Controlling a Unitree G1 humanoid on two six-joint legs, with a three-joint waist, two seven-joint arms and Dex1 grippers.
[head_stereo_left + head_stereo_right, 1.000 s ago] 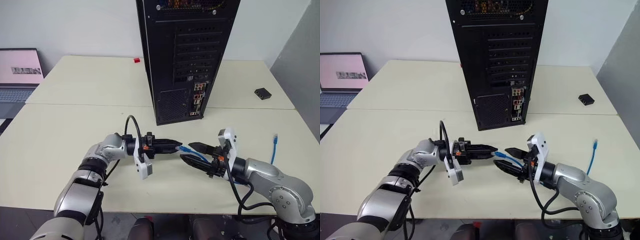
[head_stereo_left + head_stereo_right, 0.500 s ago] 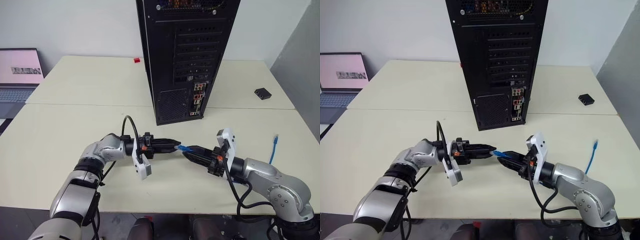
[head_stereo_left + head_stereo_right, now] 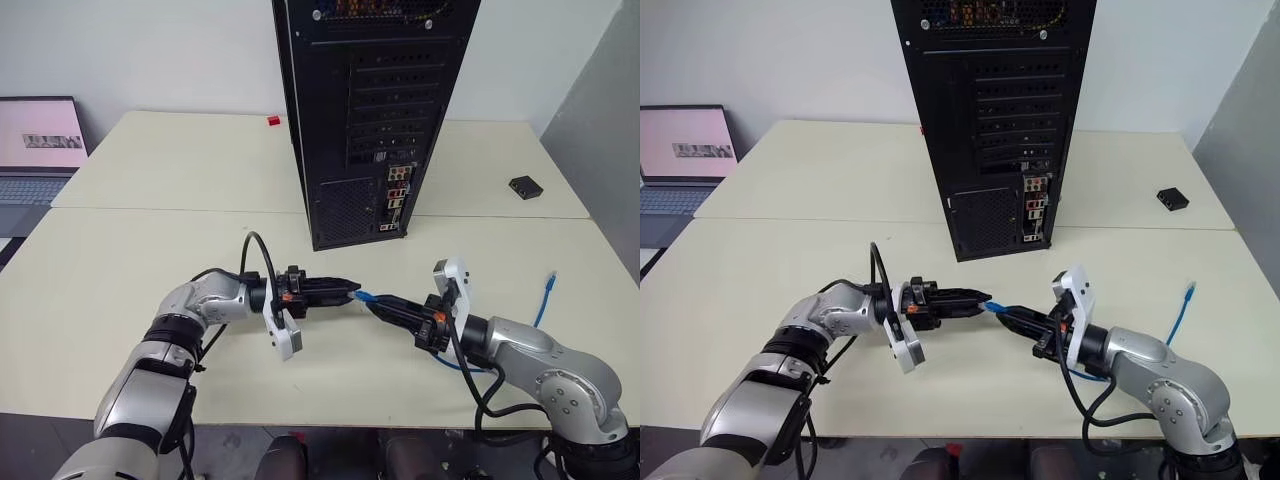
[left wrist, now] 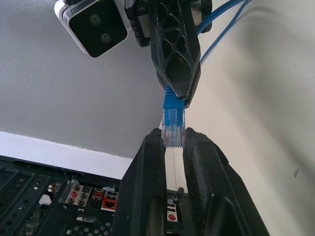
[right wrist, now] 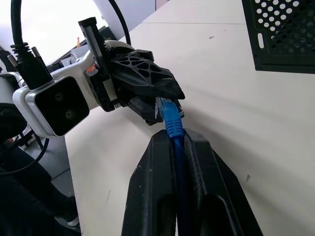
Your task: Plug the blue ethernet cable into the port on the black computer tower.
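Note:
The blue ethernet cable's plug (image 3: 361,296) hangs just above the table between my two grippers. My left gripper (image 3: 349,292) points right and is shut on the clear plug tip (image 4: 173,129). My right gripper (image 3: 379,304) faces it and is shut on the cable right behind the blue boot (image 5: 172,123). The cord runs back under my right arm, and its other end (image 3: 549,279) lies on the table at the right. The black computer tower (image 3: 375,100) stands behind. Its narrow strip of connectors with the port (image 3: 397,199) is low on its rear panel and faces me.
A small black box (image 3: 525,186) lies at the far right of the table. An open laptop (image 3: 35,150) sits at the far left. A small red thing (image 3: 273,121) lies beside the tower. A seam (image 3: 180,208) between two tabletops runs across under the tower.
My right gripper's jaws stood open around the cable a second ago and have closed on it behind the plug. Both hands have stayed in place.

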